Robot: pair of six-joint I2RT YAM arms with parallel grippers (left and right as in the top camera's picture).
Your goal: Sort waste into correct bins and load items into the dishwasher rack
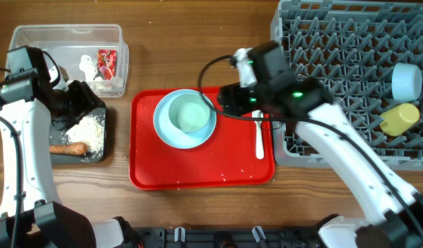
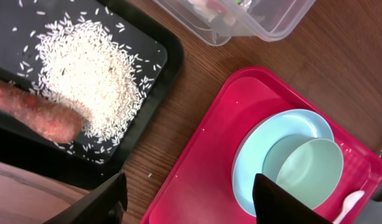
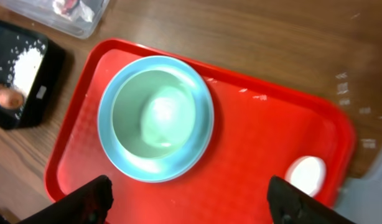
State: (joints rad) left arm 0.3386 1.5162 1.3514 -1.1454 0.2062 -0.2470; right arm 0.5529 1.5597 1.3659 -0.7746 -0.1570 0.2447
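A pale-green bowl [image 1: 192,114] sits in a pale-blue plate [image 1: 163,125] on the red tray [image 1: 198,169]. A white spoon [image 1: 260,134] lies on the tray's right side. My right gripper [image 3: 191,202] is open and empty above the tray, between plate [image 3: 160,171] and spoon [image 3: 306,174]. My left gripper [image 2: 191,202] is open and empty, near the black tray [image 1: 96,153] that holds rice [image 1: 87,129] and a carrot piece [image 1: 68,147]. The clear tub [image 1: 32,41] holds a white tissue [image 1: 87,67] and a red wrapper [image 1: 107,62]. The rack [image 1: 335,48] holds a pale-blue bowl [image 1: 406,81] and a yellow cup [image 1: 399,118].
A few loose rice grains lie on the red tray's back part. Bare wooden table shows between the black tray and the red tray [image 2: 178,106] and along the front edge. The rack's left edge stands close to the red tray's right rim.
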